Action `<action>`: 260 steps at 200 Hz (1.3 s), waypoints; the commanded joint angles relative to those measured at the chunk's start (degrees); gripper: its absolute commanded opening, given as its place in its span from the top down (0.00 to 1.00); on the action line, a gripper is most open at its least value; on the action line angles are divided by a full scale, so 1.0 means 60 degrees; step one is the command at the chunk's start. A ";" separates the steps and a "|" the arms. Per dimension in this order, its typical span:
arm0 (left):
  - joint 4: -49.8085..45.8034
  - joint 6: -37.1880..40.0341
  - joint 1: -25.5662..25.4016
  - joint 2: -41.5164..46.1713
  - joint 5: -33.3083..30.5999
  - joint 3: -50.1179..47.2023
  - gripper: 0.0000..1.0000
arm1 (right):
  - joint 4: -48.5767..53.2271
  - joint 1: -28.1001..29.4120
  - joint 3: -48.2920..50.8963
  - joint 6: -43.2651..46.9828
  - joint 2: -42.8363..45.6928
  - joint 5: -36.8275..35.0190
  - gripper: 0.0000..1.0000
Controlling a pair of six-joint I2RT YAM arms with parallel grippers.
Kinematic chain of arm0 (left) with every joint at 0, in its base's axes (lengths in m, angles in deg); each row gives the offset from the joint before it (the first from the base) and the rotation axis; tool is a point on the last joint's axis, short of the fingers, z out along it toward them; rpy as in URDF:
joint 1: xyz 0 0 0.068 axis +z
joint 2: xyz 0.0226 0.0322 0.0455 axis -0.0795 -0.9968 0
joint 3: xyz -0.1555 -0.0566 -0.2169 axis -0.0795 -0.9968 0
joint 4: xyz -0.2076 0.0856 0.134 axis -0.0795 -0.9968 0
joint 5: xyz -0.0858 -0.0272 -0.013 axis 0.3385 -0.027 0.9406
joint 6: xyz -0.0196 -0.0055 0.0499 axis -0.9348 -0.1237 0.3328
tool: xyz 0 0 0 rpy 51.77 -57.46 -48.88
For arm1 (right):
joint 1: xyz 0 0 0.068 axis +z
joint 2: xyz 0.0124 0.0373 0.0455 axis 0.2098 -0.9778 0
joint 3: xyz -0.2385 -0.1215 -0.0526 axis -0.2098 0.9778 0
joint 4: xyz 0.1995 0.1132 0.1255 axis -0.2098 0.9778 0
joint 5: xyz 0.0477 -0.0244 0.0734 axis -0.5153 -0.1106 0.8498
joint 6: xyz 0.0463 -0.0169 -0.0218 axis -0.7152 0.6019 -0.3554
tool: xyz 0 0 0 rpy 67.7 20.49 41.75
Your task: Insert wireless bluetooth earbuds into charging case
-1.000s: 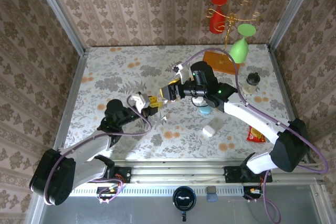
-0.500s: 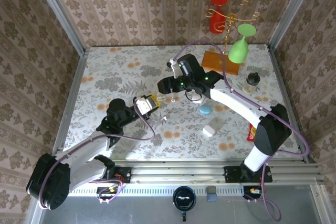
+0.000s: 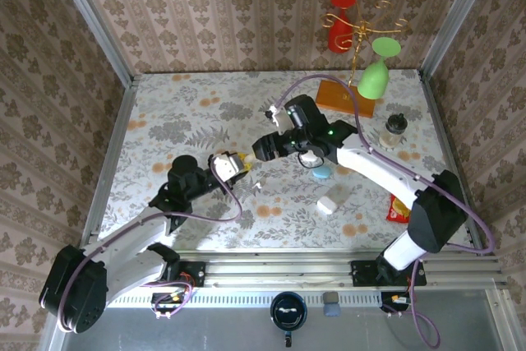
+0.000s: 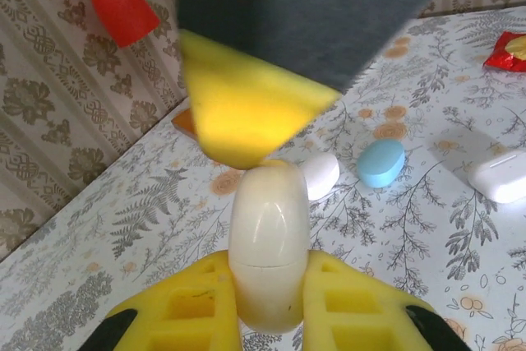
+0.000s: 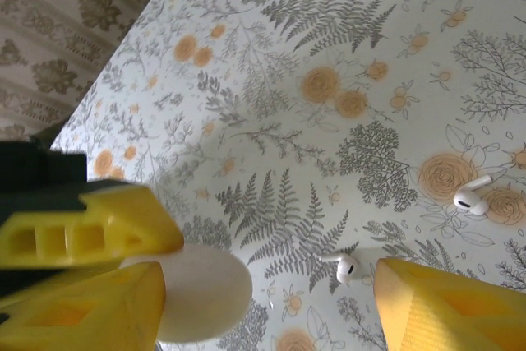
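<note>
**Current step:** case preparation. The left gripper [image 4: 269, 281] has its fingers pressed onto a white oval case [image 4: 269, 219] and holds it clear of the table [image 5: 271, 63]. A seam crosses the case, and the lid appears to be closed. The right gripper [image 5: 271, 285] is partly open with nothing gripped between its fingers, and one finger [image 4: 246, 113] is at the far end of the case.

**Task items:** two earbuds lie loose on the table. One [image 5: 345, 267] is just beyond the case and the other [image 5: 472, 197] is farther out on the same side.

**Next move (judgement):** open the lid before picking up either earbud. The case is smooth, so the left grip must resist twisting.

**Not determinable:**
- Whether the right finger touches the case, because the finger is blurred.
- The hinge side.
</note>
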 commanded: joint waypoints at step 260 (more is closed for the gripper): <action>-0.2549 -0.0814 0.0009 0.1376 0.2822 0.1345 0.72 | -0.0067 0.0704 0.1158 0.8470 0.1871 0.2107 0.93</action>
